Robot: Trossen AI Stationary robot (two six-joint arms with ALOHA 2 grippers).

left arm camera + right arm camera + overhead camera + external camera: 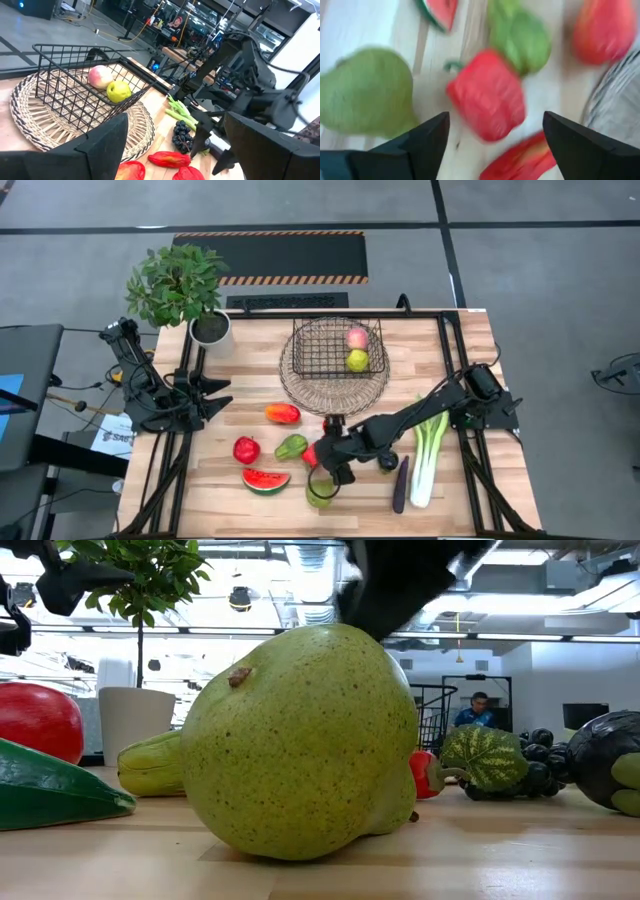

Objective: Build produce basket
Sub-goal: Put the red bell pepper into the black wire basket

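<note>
Right arm low over the produce at the table's front, left arm waiting at the left edge.

The right gripper (335, 465) reaches across beside a green pear (320, 490), its fingers spread and empty above a red pepper (487, 95). The left gripper (215, 395) hangs parted, holding nothing. The dark wire basket (338, 348) sits on a round woven tray (300, 395) and holds a peach (357, 337) touching a yellow-green fruit (357, 361).

One pear (320, 491) – one basket (336, 348) – one leek (428, 448) – one eggplant (401, 484).
</note>
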